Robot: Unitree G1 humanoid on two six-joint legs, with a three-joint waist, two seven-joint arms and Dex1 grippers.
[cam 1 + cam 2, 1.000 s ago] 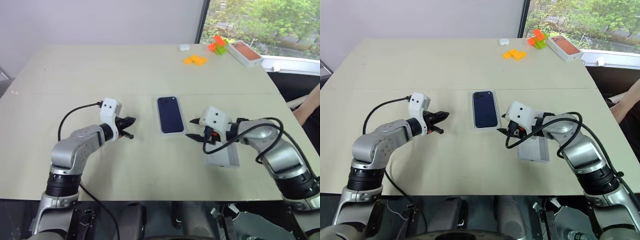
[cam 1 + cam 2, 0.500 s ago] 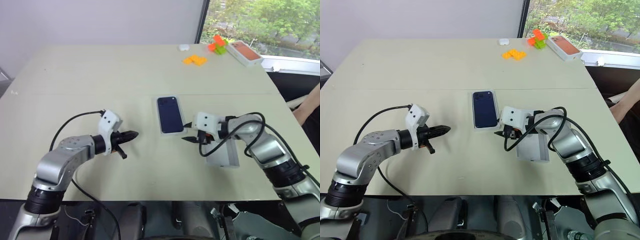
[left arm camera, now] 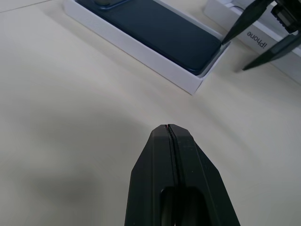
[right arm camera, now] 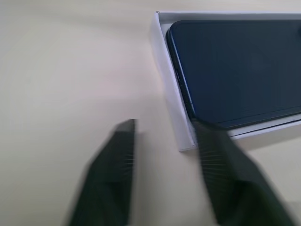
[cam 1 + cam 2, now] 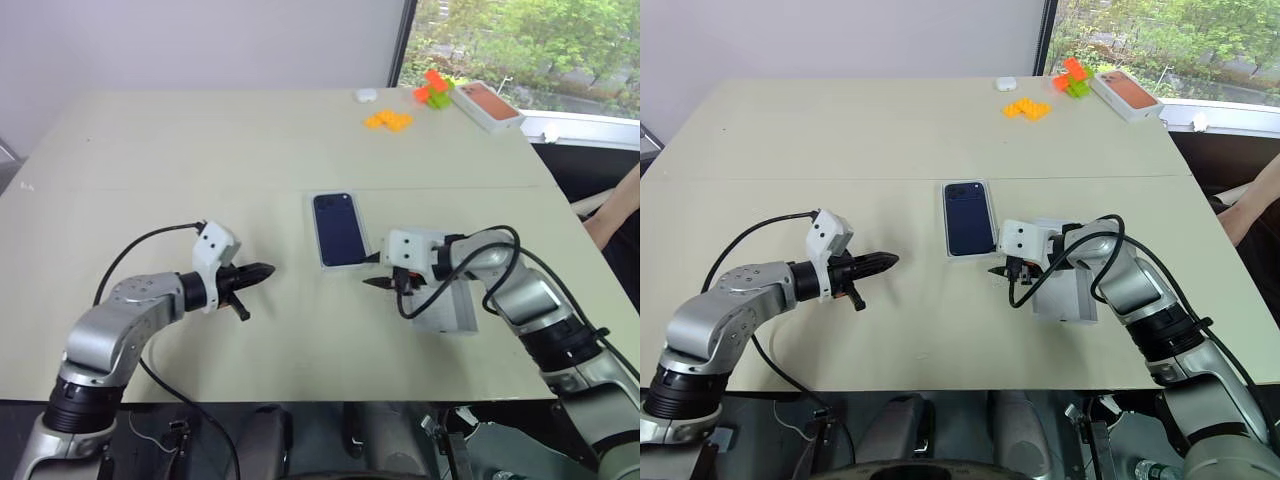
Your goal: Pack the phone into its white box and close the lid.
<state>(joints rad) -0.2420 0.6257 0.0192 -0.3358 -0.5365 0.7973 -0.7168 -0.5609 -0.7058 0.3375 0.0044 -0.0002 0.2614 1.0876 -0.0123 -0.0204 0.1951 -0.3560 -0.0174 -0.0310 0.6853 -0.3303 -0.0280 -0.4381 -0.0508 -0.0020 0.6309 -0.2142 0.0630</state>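
The phone, dark navy, lies flat inside the white box at the table's centre. The lid rests on the table to the box's right, under my right forearm; its side reads "iPhone". My right gripper is open at the box's near right corner. In the right wrist view one finger overlaps that corner and the other hangs over bare table. My left gripper is shut and empty. It hovers left of the box and points toward it.
A box with a salmon-orange top, orange blocks, orange and green blocks and a small white object sit at the far right. A person's arm shows past the table's right edge.
My right gripper has edged in to the box's near right corner and its fingers have narrowed. My left arm drew back toward me, then held still.
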